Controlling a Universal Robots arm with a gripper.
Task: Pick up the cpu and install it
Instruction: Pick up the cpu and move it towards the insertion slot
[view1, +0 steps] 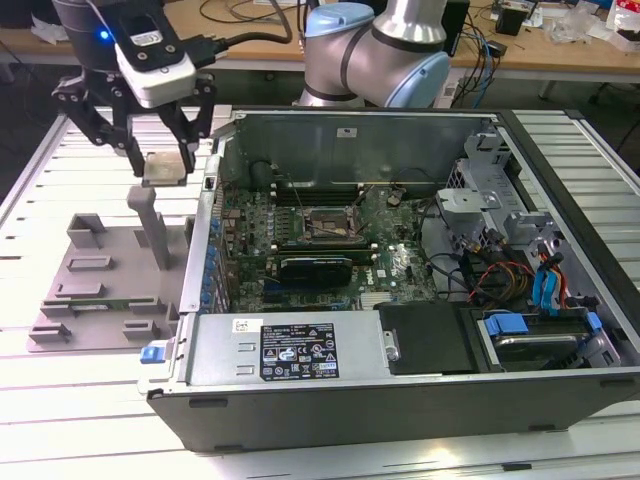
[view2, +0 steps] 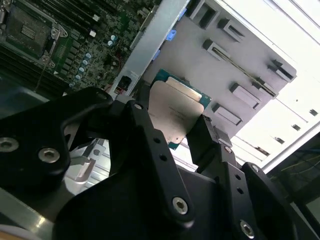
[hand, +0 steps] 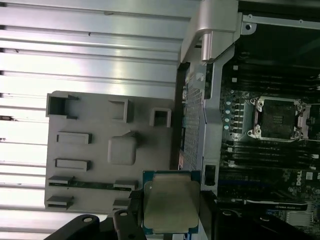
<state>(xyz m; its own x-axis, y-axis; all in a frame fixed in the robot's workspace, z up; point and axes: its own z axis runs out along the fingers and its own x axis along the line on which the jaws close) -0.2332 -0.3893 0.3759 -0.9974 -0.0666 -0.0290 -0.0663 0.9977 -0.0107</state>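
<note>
Over grey fixture plate, gripper clamps cpu level, metal top facing up

At the exterior view's left, the gripper is clamping the cpu flat between its black fingers, hanging just above the upright post of a grey fixture plate. The plate is lying on the slatted metal table. Beside it, toward the exterior view's right, an open computer case is lying on its side, exposing the green motherboard. The black socket frame is sitting mid-board, with a black-finned card lying just nearer. The arm's blue-grey joints are rising behind the case.
</note>
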